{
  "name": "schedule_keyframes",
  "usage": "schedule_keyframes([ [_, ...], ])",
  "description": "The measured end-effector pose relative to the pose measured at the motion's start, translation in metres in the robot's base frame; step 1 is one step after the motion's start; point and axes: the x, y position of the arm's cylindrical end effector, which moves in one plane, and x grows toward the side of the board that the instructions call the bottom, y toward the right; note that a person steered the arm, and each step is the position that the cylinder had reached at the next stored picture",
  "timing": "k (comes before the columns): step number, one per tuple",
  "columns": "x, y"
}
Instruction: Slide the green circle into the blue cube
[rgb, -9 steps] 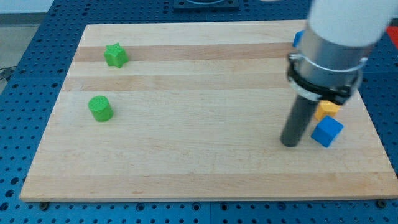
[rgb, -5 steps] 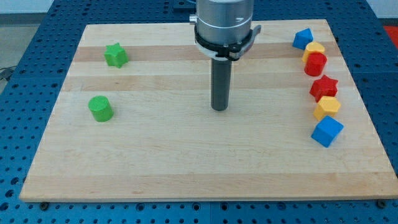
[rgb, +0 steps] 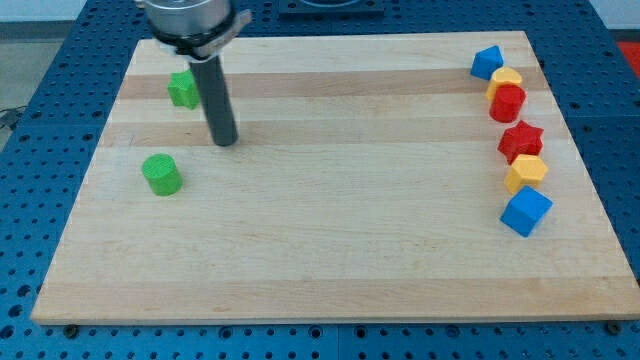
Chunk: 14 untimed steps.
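The green circle (rgb: 161, 174) lies near the left edge of the wooden board (rgb: 330, 250). The blue cube (rgb: 526, 211) sits far across at the board's right side. My tip (rgb: 224, 141) rests on the board to the upper right of the green circle, a short gap away and not touching it. The rod partly covers the green star (rgb: 182, 89) just to the tip's upper left.
A column of blocks runs down the right edge: a blue block (rgb: 487, 62) at the top, a yellow block (rgb: 506, 78), a red block (rgb: 507, 103), a red star (rgb: 520, 139), and a yellow block (rgb: 526, 173) just above the blue cube.
My tip has swept from beside the blue cube at the right, across the board's middle, to the left near the green circle. No block has moved.
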Motion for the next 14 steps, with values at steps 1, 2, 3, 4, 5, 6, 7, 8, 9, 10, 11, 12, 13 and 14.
schedule_keyframes([
  [1, 0.000, -0.040],
  [2, 0.002, -0.070],
  [3, 0.014, -0.086],
  [4, 0.039, -0.091],
  [5, 0.052, -0.091],
  [6, 0.062, -0.072],
  [7, 0.070, -0.034],
  [8, 0.082, 0.005],
  [9, 0.092, 0.044],
  [10, 0.098, 0.071],
  [11, 0.105, 0.064],
  [12, 0.105, 0.034],
  [13, 0.077, 0.032],
  [14, 0.039, 0.053],
])
